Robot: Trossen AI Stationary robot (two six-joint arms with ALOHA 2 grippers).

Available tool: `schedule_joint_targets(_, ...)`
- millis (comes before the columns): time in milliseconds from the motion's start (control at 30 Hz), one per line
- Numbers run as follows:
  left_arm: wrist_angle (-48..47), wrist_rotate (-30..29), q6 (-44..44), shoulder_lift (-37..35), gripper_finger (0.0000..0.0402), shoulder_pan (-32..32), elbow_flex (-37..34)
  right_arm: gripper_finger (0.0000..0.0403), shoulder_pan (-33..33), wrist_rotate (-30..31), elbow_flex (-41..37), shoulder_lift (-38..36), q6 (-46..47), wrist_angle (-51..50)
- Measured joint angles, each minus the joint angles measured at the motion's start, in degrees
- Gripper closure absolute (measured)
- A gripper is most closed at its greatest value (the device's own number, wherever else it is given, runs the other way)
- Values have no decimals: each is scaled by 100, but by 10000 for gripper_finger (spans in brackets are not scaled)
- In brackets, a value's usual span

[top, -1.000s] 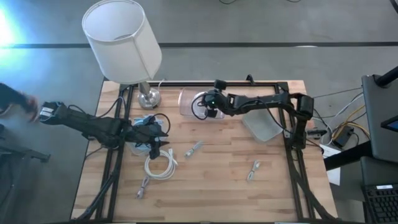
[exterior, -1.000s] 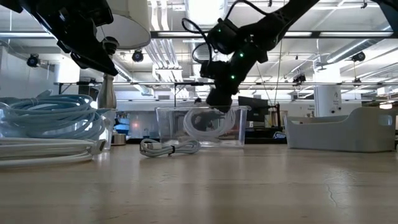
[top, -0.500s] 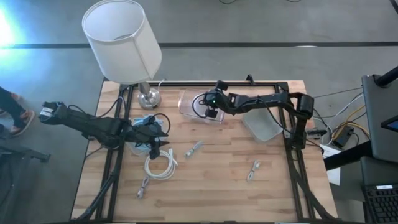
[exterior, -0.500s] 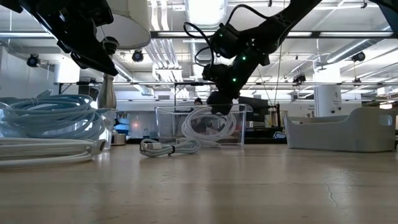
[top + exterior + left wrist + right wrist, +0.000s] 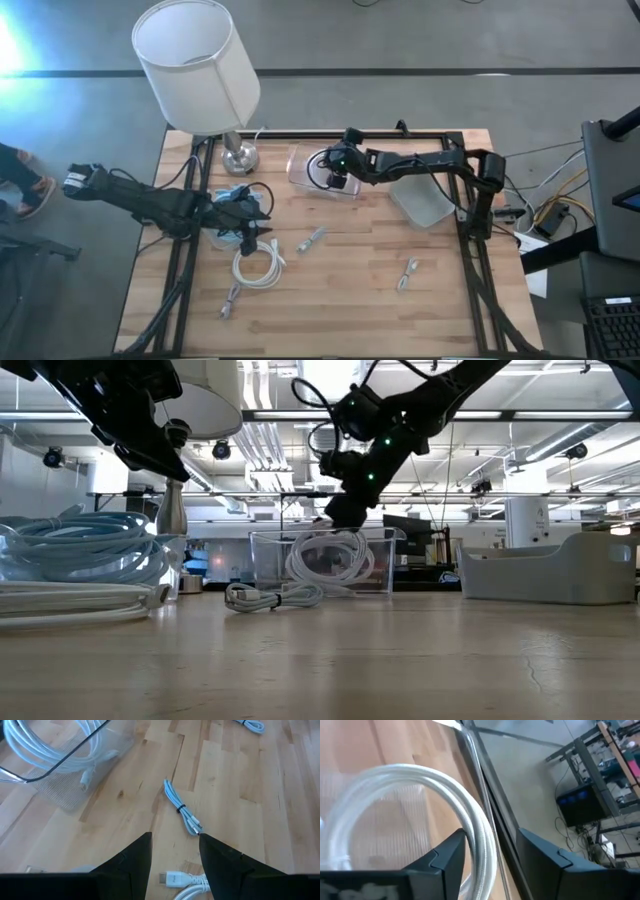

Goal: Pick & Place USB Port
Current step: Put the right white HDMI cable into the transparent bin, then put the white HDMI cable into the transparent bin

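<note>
Right pincer (image 5: 337, 170) sits over the clear bin (image 5: 300, 165) at the back of the counter (image 5: 360, 290), just beside the lamp (image 5: 195, 65) base. In the right wrist view a loop of white cable (image 5: 420, 785) passes between the two dark fingers (image 5: 445, 860); the fingers stand apart with the cable in the gap, and whether they press on it I cannot tell. In the low view the white cable (image 5: 325, 560) hangs coiled inside the clear bin (image 5: 265, 565), with the right pincer (image 5: 340, 520) just above the bin's rim.

Left pincer (image 5: 252, 232) hovers over the left part of the counter, fingers (image 5: 130, 865) apart, nothing between them. Just beside it lies a white coiled cable (image 5: 258, 268). A small bundled cable (image 5: 182, 814) lies on the wood ahead of the left fingers; the same bundle (image 5: 312, 240) shows near counter centre. Another short cable (image 5: 407, 274) lies toward the right, and one (image 5: 229, 301) near the front left. A pale tray (image 5: 420, 205) rests at the right edge.
</note>
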Motion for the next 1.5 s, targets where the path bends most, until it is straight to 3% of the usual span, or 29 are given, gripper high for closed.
schedule_joint_targets(200, 0, 443, 229, 0, 234, -70, 0, 223, 199, 10, 275, -32, -1, -391)
schedule_joint_targets(400, 10, 454, 246, 111, 234, -309, 0, 223, 342, 24, 487, -39, 4, -664)
schedule_joint_targets(867, 56, 537, 879, 1688, 234, -1219, 338, 223, 1023, 19, 1342, -43, 452, -1766)
schedule_joint_targets(1267, -562, 512, 1472, 2690, 234, -1235, 888, 225, 1833, 7, 1743, -43, 499, -1985)
schedule_joint_targets(1500, -900, 197, 1474, 2993, 234, -1233, 890, 223, 2189, 4, 1747, -43, 1175, -2507)
